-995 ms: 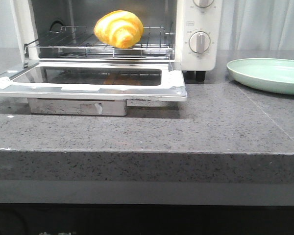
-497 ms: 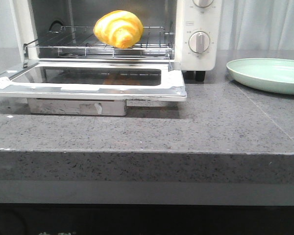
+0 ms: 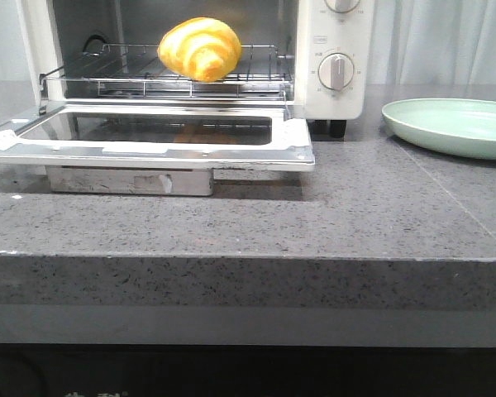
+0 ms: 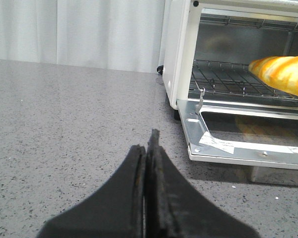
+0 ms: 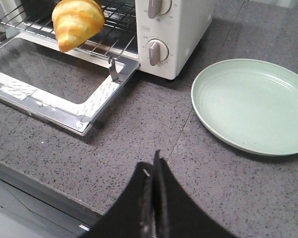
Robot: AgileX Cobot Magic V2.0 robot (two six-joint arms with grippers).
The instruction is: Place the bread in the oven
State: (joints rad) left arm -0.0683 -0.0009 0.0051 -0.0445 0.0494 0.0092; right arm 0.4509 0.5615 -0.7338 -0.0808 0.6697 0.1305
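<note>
Nearest the wrist cameras, the left black gripper (image 4: pixel 148 148) and the right black gripper (image 5: pixel 154 171) each have their fingers pressed together, grasping nothing, above the grey speckled stone counter (image 3: pixel 372 215). Farther back, the white boxy toaster oven (image 3: pixel 339 50) stands with its glass-windowed door (image 3: pixel 161 136) folded down flat, a pale green round plate (image 3: pixel 455 126) beside it. The golden-yellow striped bread (image 3: pixel 200 48) lies on the wire rack (image 3: pixel 116 78), long axis running roughly front to back.

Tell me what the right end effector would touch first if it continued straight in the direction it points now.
Probably the bare countertop, then the oven near its lower knob. The right end effector points between the open door and the green plate; depth is unclear.
</note>
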